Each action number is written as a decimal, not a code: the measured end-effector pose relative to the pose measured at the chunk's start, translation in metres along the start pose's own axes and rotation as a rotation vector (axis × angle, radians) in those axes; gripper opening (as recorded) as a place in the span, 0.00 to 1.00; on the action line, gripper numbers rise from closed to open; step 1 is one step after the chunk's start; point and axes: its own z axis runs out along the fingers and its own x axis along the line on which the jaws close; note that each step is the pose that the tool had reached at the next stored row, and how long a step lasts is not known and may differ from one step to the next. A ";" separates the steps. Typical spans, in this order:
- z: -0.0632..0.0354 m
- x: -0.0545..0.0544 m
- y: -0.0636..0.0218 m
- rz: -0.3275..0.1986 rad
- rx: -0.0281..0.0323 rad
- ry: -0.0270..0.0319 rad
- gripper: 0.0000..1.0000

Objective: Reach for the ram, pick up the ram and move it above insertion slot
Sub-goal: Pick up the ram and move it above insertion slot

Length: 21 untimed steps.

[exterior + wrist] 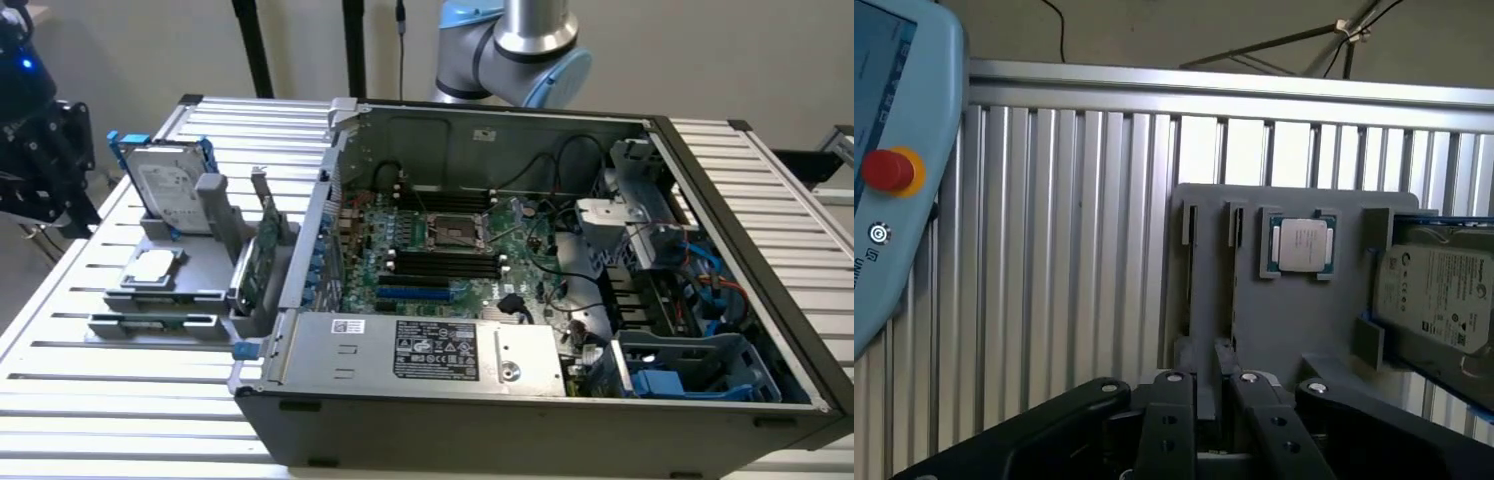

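End effector (pixel 1211 388) hangs above the grey plastic parts holder (pixel 1214 290), roughly in line with the two narrow slots (pixel 1189 250) that run beside the chip pocket. Black fingers (pixel 1166 420) slightly parted, narrow gap, nothing pinched; bare grey holder shows through the gap. It's well above the holder

Ram: thin green circuit-board stick (pixel 244 280), as best I can read it, standing on edge in one of the two narrow slots at the holder's front, beside the chip pocket. Too small to make out chips. Untouched, not lifted

Rest of the holder: square silver processor chip (pixel 1301 245) lying flat in its pocket, silver hard drive with blue side rails (pixel 1439 295) just beside it; in the exterior view the drive leans upright at the holder's back end

Holder sits on the slatted aluminium desk (pixel 120 420), touching or just beside the open dark-grey computer case (pixel 534 440) on the exterior view's right. Green motherboard (pixel 367 290) inside, row of black memory slots (pixel 441 262) near its middle, well apart from the ram

Silver-and-blue robot arm joint (pixel 527 45) behind the case. Pale blue teach pendant with red stop button (pixel 924 150) over the desk slats in the wrist view
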 end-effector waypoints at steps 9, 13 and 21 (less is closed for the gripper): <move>0.0082 -0.003 -0.0026 -0.022 0.0029 0.0010 0.48; 0.0155 -0.003 -0.0049 -0.031 0.0035 0.0012 0.48; 0.0298 -0.003 -0.0101 -0.032 0.0037 0.0013 0.48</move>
